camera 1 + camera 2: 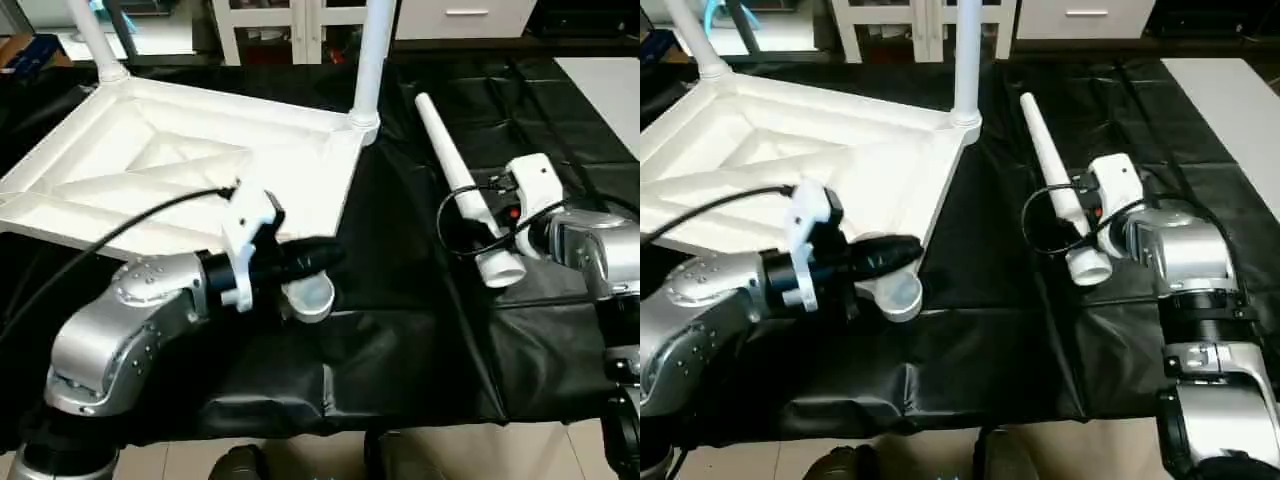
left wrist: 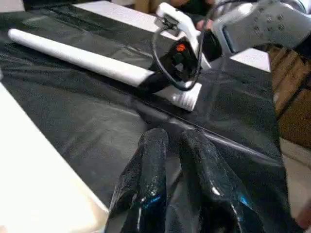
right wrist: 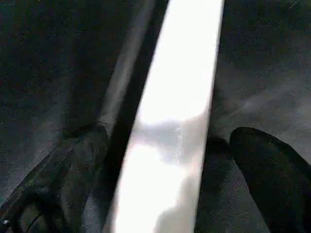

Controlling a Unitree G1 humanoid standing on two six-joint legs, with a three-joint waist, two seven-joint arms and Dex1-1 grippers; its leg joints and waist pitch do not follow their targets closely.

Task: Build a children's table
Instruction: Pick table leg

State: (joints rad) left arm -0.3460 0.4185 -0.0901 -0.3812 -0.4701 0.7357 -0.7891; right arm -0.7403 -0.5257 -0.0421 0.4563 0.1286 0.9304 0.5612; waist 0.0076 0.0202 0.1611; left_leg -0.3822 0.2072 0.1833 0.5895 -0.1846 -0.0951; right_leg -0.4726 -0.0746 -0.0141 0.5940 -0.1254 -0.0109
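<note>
The children's table tabletop point(image 1: 150, 160) lies upside down at the left on the black cloth, ribs showing. Two white legs point(image 1: 374, 50) point(image 1: 94, 35) stand upright in its far corner sockets. My left gripper point(image 1: 335, 258) hovers over the near right corner socket point(image 1: 312, 298); its fingers point(image 2: 154, 145) are shut together with nothing between them. A loose white leg point(image 1: 448, 165) lies on the cloth to the right. My right gripper point(image 3: 165, 170) is open astride the leg's near end, one finger point(image 3: 65, 167) on each side, apart from the tube.
The black-draped work table point(image 1: 400, 330) ends close in front of me, with floor below. A white surface point(image 1: 610, 90) lies at the far right. White cabinets point(image 1: 300, 20) stand behind. A black cable point(image 1: 120, 235) runs from my left wrist over the tabletop.
</note>
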